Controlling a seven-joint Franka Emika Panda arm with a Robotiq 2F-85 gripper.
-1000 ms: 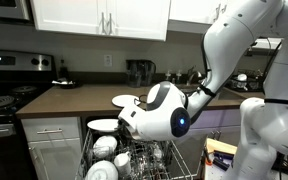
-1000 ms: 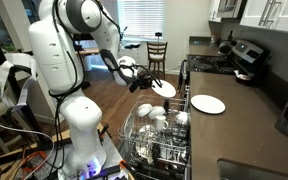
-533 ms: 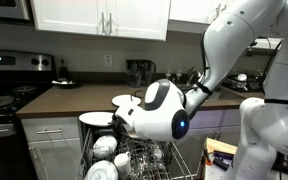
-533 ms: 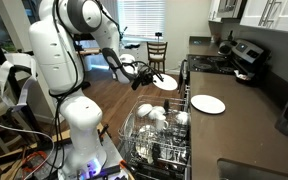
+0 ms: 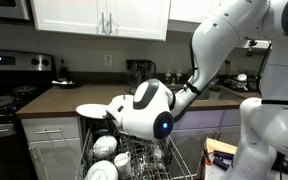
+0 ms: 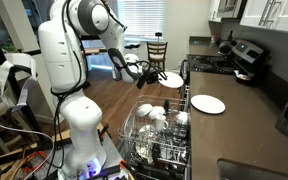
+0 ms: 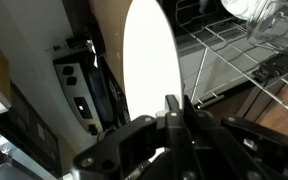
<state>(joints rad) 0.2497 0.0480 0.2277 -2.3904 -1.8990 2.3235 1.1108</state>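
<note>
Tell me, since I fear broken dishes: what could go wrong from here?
1. The claw pinches the white plate only at its rim, so the plate might slip or swing loose and drop.
2. The plate hangs close to the counter and to the rack, which is crowded with bowls. A careless move could knock it against either and chip something.

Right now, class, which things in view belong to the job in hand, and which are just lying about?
In the job:
- hand, shut on the white plate
- dish rack close by

Lying about:
- second plate on the counter
- stove
- chair
</note>
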